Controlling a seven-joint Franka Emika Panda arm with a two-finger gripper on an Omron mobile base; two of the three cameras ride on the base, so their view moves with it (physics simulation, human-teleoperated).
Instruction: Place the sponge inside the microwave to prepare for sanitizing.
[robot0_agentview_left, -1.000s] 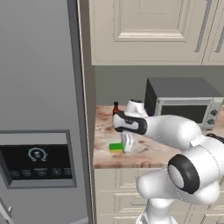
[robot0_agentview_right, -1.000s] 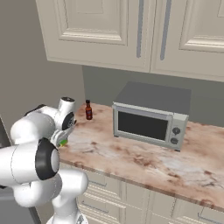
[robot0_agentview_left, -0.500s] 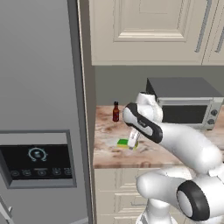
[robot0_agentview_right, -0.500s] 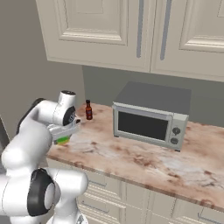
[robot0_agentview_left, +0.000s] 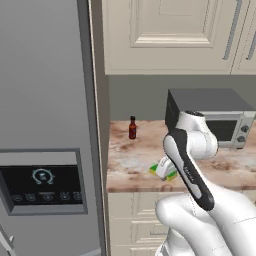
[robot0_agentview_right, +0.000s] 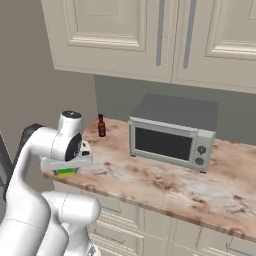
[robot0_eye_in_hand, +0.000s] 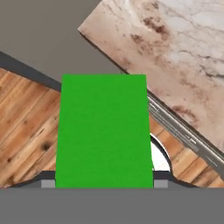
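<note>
The sponge (robot0_eye_in_hand: 104, 131), bright green on top with a yellow layer (robot0_agentview_left: 171, 175), sits between the fingers of my gripper (robot0_eye_in_hand: 104, 183), which is shut on it. In the left base view the gripper (robot0_agentview_left: 164, 169) hangs at the front edge of the marble counter (robot0_agentview_left: 135, 155) with the sponge under it. From the right, the gripper (robot0_agentview_right: 69, 164) and sponge (robot0_agentview_right: 65, 173) are at the counter's left front corner. The hand view looks past the sponge at the counter's edge and the wooden floor (robot0_eye_in_hand: 26, 127) below. The microwave is out of view.
A small grey countertop oven (robot0_agentview_right: 172, 132) stands at the back of the counter. A small dark brown bottle (robot0_agentview_left: 132, 128) stands near the wall. A tall grey fridge (robot0_agentview_left: 47, 125) borders the counter on the left. Beige cabinets (robot0_agentview_right: 150, 35) hang overhead.
The arm has swung and folded. The gripper has carried the sponge rightward in the left base view and out toward the counter's front edge. Bottle and oven stay put.
</note>
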